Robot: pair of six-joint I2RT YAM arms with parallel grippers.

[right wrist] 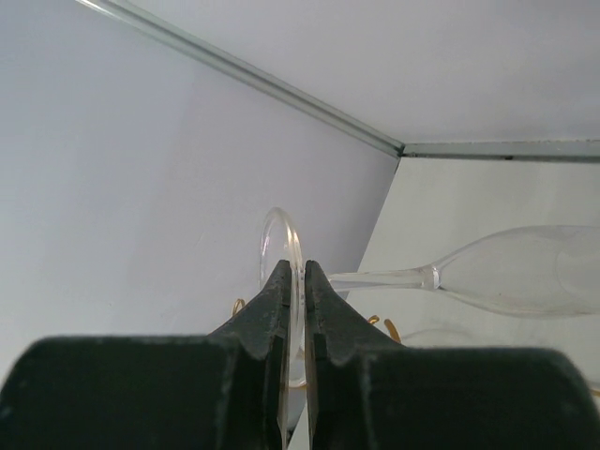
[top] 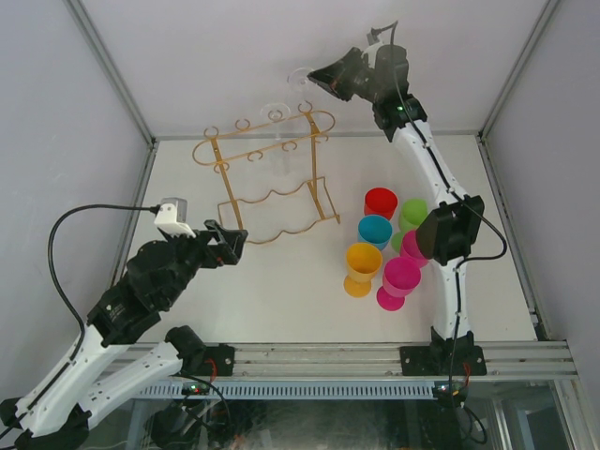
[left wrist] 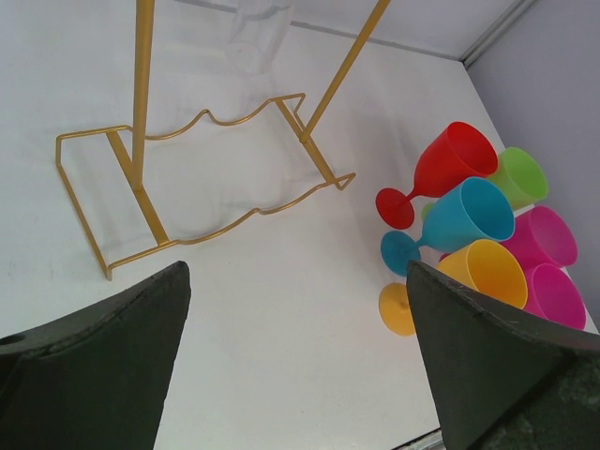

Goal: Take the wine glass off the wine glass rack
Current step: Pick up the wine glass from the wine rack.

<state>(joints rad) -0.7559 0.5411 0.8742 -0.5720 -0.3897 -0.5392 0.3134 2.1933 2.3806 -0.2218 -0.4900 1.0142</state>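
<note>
- One left gripper (top: 228,246) gaped fully open, empty, near the rack's base.
- One wine glass rack (top: 267,178) stood mid-table; one clear glass (left wrist: 255,37) hung inside.
- One wine glass (right wrist: 525,277) sat off the rack, up behind it, its foot pinched by my closed right gripper (right wrist: 292,274).
- Six coloured goblets (top: 374,230) clustered rightward.

- Wine glass (right wrist: 487,277): right wrist view, bowl cut off by right edge. Foot rim partly hidden between pinched fingers of right gripper (right wrist: 297,274). Top view: glass faint, outline barely legible.
- Wine glass rack (left wrist: 202,183): left wrist view, posts cut off by top edge. Right wrist view: only gold slivers visible beside fingers.
- Left gripper (left wrist: 295,281): finger bases cut off by bottom edge.
- Clear shape (left wrist: 255,37): blurred, cut off by top edge, identity unclear.
- Green cup (top: 412,213): top view, partly hidden by right arm (top: 448,232).
</note>
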